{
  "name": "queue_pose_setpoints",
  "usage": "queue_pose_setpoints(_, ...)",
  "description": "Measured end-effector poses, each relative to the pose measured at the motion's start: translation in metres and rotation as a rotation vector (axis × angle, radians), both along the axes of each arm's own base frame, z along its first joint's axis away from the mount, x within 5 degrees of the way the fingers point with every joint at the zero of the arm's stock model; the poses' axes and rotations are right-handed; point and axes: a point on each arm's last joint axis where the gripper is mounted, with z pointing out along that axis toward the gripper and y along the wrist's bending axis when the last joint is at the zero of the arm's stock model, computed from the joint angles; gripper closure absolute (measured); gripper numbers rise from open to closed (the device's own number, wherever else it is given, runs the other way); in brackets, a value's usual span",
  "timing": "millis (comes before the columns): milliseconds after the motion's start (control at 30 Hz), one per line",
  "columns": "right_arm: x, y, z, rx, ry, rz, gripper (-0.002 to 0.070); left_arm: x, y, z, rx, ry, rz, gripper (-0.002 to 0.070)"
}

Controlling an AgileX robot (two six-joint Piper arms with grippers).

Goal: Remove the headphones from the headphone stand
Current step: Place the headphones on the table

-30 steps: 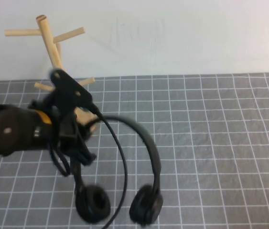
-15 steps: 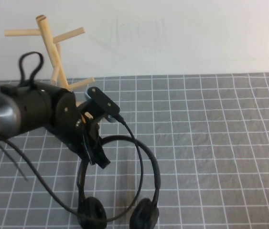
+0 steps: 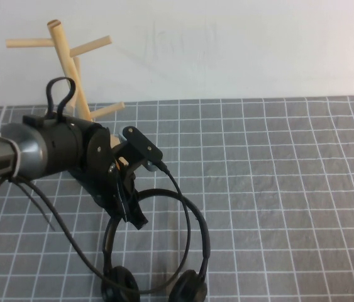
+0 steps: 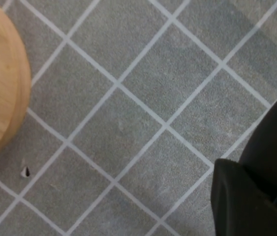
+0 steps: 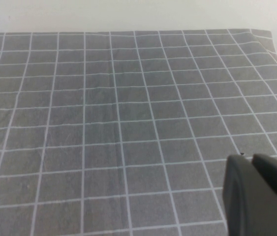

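Note:
The black headphones (image 3: 192, 217) are off the light wooden headphone stand (image 3: 70, 63) and sit low over the grey grid mat, near the front edge. Their thin headband arches toward the stand, and the two round ear cups (image 3: 186, 288) are at the front. My left gripper (image 3: 132, 211) points down over the left side of the headband and is shut on it. In the left wrist view the left gripper (image 4: 249, 164) shows as black fingers over the mat, with the stand's round base (image 4: 0, 83) beside it. My right gripper (image 5: 249, 160) is shut and empty above bare mat; it does not show in the high view.
The grey mat with white grid lines (image 3: 277, 189) covers the table up to a white wall at the back. The stand's pole and pegs rise just behind my left arm (image 3: 44, 151). The arm's black cable (image 3: 70, 248) loops down toward the ear cups.
My left arm has swung round and lowered, carrying the headphones down and toward the front edge. The ear cups now sit lower in the high view. The stand has not moved.

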Motion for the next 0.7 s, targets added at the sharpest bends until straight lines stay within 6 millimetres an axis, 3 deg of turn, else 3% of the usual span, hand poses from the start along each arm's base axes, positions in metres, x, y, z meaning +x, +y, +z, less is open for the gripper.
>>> queue_pose_setpoints(367, 0.000, 0.000, 0.000, 0.000, 0.000, 0.000, 0.0682, 0.008, -0.005, -0.012, 0.020, 0.032, -0.010, 0.0590)
queue_pose_setpoints(567, 0.000, 0.000, 0.000, 0.000, 0.000, 0.000, 0.0682, 0.015, -0.008, 0.002, 0.028, 0.045, -0.016, 0.0352)
queue_pose_setpoints(700, 0.000, 0.000, 0.000, 0.000, 0.000, 0.000, 0.0682, 0.016, -0.010, 0.026, 0.016, 0.050, -0.008, 0.0298)
